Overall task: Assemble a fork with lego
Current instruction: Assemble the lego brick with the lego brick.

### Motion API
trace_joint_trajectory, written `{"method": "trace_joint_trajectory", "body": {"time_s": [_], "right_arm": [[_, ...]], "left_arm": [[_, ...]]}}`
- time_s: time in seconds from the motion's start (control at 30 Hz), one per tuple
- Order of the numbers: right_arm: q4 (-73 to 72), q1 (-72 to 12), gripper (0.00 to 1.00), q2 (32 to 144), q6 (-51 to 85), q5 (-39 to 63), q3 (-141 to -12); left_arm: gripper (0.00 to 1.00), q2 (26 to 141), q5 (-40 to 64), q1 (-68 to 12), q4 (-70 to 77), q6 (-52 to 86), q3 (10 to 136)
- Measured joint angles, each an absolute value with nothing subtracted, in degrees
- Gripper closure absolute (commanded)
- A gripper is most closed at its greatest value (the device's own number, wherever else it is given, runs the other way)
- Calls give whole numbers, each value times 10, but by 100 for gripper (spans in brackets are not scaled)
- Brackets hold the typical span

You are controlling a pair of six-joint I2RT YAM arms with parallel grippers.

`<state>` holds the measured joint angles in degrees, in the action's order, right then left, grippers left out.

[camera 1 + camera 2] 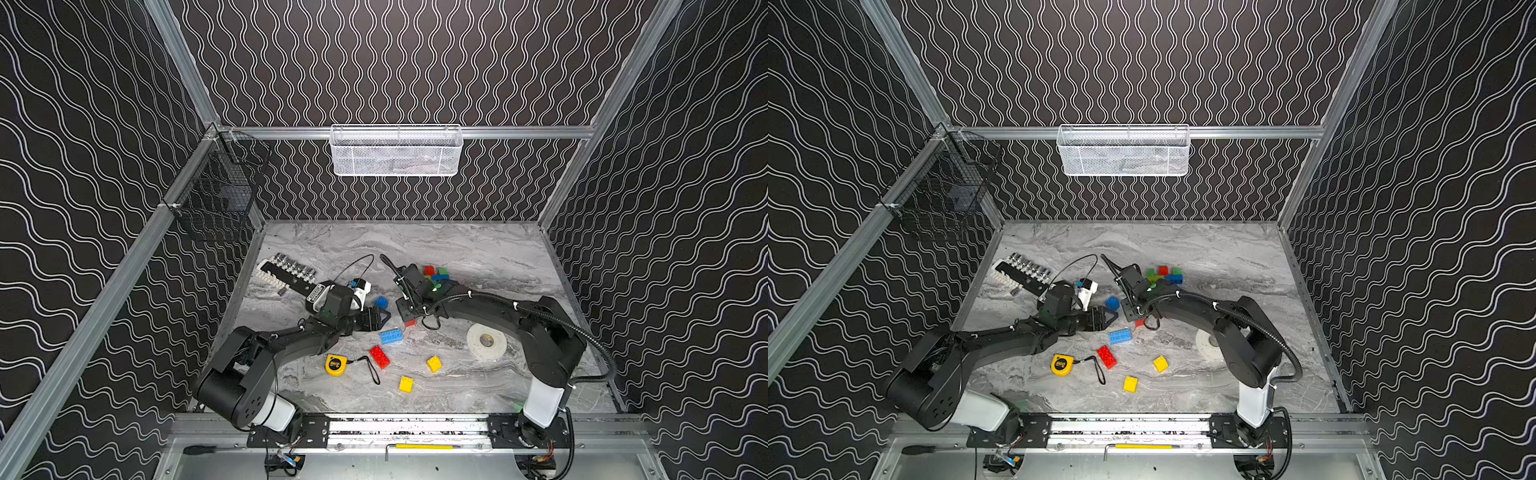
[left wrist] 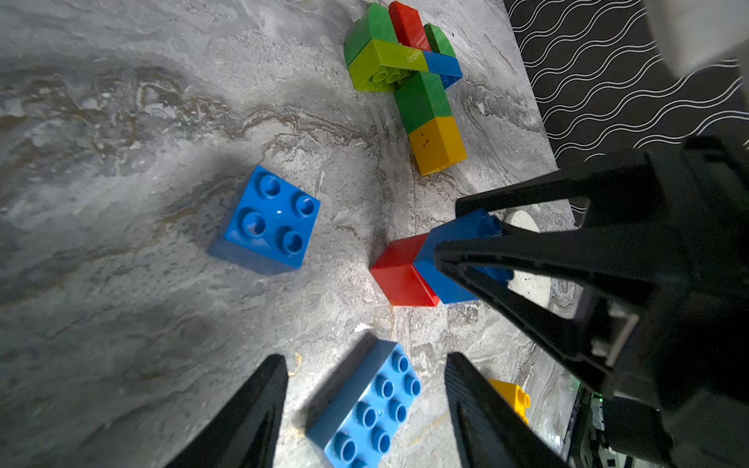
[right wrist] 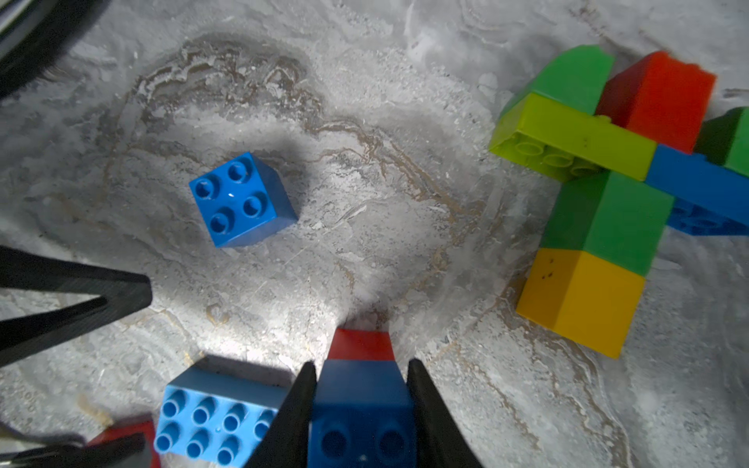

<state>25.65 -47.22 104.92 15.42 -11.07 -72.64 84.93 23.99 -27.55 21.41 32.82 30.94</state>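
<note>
At the middle of the marble tabletop [image 1: 478, 249], my right claw [image 3: 362, 364] is clamped tight on a blue-and-red pair [image 2: 399, 271] of lego bricks stuck together. My fingers pinch the blue one by its sides, and the red one points down at the tabletop. I cannot tell whether the red end touches the surface. My left claw [image 2: 364, 358] stands open and empty, its two fingertips framing a light blue oblong brick [image 2: 364, 409] that lies studs up just beside the pair. A dark blue square brick [image 3: 241, 198] sits studs up a little farther back, apart from both claws. Beyond my right wrist lies the built cluster [image 3: 600, 182], green, lime, red, blue and yellow bricks joined together and resting on its side. Nearer my bases, a red oblong brick [image 1: 380, 356], a yellow brick [image 1: 434, 364] and a second yellow brick [image 1: 406, 384] lie loose and apart. A yellow tape measure [image 1: 336, 365] lies near the red one, and a white tape roll [image 1: 486, 341] lies by my right arm.
</note>
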Motion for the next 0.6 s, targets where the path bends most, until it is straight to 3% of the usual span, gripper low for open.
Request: {"method": "trace_joint_trajectory", "body": {"time_s": [0.6], "right_arm": [[154, -511, 100, 1000, 181, -178, -622]], "left_arm": [[34, 850, 237, -278, 214, 328, 310]]}}
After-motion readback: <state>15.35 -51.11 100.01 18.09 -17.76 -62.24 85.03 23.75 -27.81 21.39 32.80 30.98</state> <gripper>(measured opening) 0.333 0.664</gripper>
